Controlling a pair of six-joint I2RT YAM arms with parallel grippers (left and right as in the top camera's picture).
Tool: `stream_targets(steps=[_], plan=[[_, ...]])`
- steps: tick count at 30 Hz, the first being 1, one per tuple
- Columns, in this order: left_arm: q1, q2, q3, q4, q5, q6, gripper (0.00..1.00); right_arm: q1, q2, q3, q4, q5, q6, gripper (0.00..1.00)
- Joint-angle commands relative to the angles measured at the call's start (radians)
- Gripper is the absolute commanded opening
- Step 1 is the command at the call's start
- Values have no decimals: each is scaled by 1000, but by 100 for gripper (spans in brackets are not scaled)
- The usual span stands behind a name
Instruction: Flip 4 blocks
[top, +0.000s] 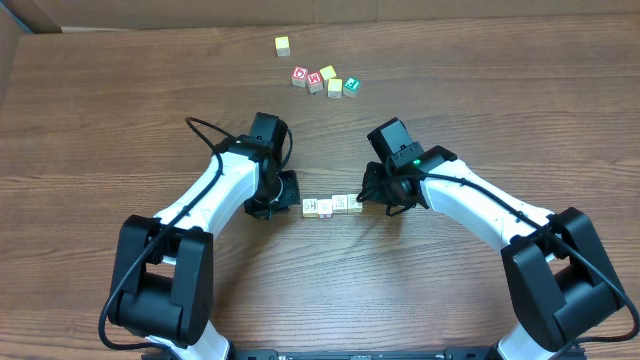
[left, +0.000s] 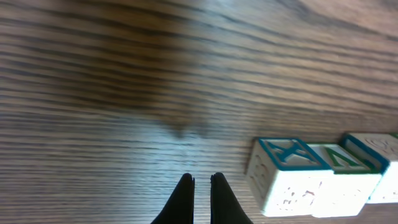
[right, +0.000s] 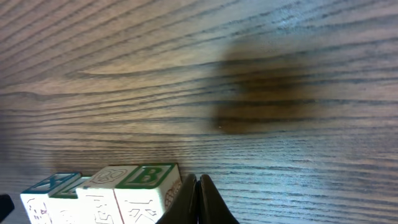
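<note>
Several cream alphabet blocks lie in a tight row at the table's middle. In the left wrist view the row's near end is a block with a blue letter on top, with a green-topped one behind it. My left gripper is shut on nothing, low over the wood just left of the row. In the right wrist view the end block shows a green "B". My right gripper is shut and empty, its tips against that block's outer side.
At the back of the table lie other cubes: a lone yellow one, red-lettered ones, two yellow ones and a teal-marked one. Both arms flank the row.
</note>
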Motion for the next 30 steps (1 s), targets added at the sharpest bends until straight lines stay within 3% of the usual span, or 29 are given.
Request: stream_targets(steps=[1, 30], plan=[[-24, 16, -10, 10, 22, -11, 4, 6, -1, -10, 11, 8, 13, 4], [-35, 16, -47, 77, 23, -23, 4, 59, 0, -61, 59, 5, 45, 4]])
